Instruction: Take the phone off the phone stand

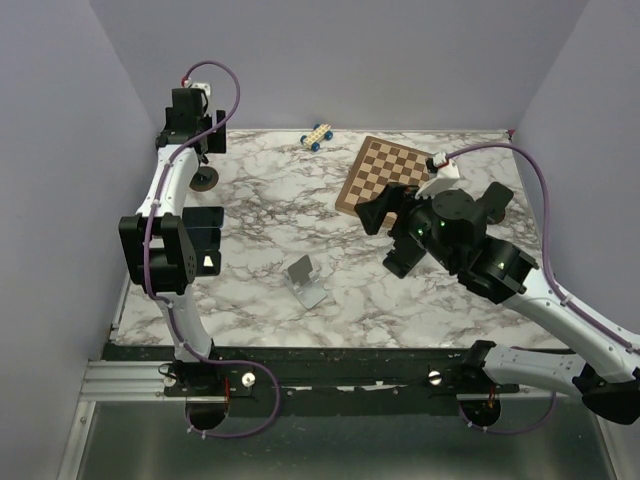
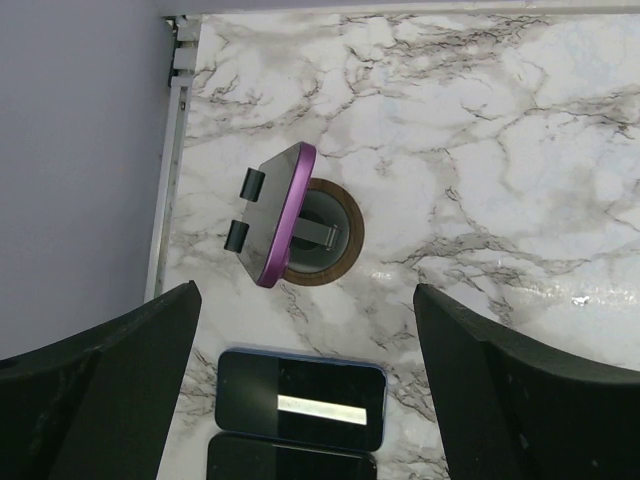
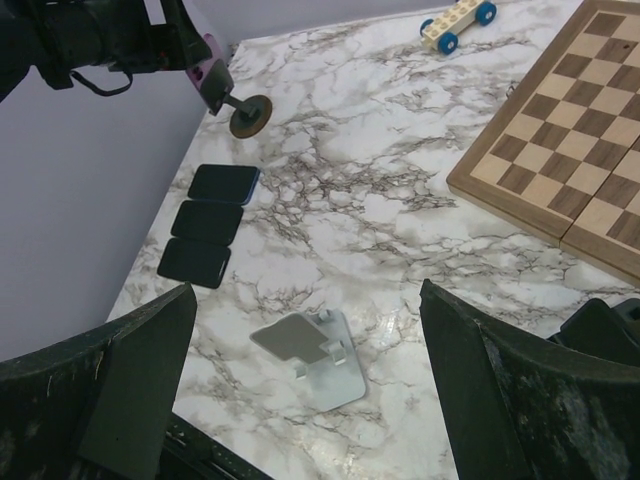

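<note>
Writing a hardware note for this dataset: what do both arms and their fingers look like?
The left arm and right arm have white curved links, black boxy joint housings and a purple cable looped alongside. Fingers are broad, matte black.

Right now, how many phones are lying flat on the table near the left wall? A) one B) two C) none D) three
D: the right wrist view shows three dark phones lying in a row on the marble table.
</note>
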Available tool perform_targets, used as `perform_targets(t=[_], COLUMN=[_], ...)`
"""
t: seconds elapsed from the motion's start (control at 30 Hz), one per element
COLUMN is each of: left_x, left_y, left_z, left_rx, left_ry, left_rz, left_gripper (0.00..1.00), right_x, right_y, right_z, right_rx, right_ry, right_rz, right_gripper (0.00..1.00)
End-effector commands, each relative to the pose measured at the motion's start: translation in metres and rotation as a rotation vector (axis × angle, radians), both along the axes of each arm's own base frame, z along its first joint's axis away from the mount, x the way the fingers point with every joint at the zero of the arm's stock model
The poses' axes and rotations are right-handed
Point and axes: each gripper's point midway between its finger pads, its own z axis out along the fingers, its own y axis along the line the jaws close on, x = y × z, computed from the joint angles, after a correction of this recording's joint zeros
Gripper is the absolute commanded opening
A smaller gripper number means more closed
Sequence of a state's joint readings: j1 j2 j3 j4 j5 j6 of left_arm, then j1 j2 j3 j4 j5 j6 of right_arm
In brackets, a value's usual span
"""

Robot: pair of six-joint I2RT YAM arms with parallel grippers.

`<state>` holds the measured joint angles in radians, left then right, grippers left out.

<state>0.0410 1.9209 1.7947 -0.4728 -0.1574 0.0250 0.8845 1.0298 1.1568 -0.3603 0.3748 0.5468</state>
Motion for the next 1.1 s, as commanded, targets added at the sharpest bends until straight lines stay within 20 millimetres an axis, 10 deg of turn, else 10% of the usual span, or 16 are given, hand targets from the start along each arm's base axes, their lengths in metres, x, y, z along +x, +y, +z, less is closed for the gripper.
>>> perform_targets(t=[0.0, 1.07], left_x=[0.013, 0.044], left_y=[0.018, 0.027], left_z=[0.009, -0.042], left_rx=[0.108, 0.275], left_ry=[-0.006, 0.090], left_rz=[0.042, 0.062], left_gripper=[0.94, 0.57], right_x=[-0.003, 0.012], right_y=[0.003, 0.028], right_z=[0.016, -0.007], right_rx=[0.016, -0.081], right_ry=[-0.025, 0.033], right_rz=[0.027, 0.073], right_gripper=[1.00, 1.00])
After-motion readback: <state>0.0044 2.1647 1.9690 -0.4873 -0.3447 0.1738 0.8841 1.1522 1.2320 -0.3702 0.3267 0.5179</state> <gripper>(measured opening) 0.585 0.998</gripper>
